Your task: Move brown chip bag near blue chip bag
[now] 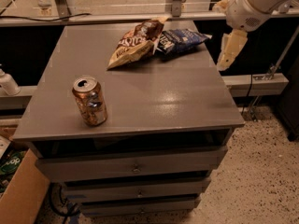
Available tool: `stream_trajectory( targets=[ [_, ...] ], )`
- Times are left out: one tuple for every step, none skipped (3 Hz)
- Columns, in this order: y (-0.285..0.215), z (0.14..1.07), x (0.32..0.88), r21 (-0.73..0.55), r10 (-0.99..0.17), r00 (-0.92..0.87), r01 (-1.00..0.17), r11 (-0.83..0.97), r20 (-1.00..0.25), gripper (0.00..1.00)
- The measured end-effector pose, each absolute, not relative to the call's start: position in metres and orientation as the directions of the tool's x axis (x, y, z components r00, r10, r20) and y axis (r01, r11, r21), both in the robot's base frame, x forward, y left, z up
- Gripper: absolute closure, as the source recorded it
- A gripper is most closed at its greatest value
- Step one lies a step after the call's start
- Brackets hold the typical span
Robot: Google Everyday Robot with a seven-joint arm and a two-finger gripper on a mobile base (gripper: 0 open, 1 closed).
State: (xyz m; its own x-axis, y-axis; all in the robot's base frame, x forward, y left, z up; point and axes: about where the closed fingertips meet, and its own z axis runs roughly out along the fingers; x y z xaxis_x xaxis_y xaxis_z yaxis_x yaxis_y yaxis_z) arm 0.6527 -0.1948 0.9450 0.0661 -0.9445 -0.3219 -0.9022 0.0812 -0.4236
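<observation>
The brown chip bag (134, 42) lies at the back of the grey table (154, 101), its tan end pointing front-left. The blue chip bag (181, 38) lies right beside it on its right, touching or slightly overlapped by it. My gripper (230, 50) hangs off the table's right edge, to the right of the blue bag and apart from both bags, with nothing in it. Its cream fingers point down.
A dented copper-coloured can (89, 101) stands upright at the table's front left. Drawers sit below the tabletop. A rail (140, 17) runs behind the table. A cardboard box (21, 195) stands on the floor at the lower left.
</observation>
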Motion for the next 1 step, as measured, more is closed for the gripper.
stream_trajectory(
  targets=[
    [-0.1944, 0.9448, 0.6528, -0.423, -0.944, 0.067, -0.902, 0.081, -0.322, 0.0]
  ],
)
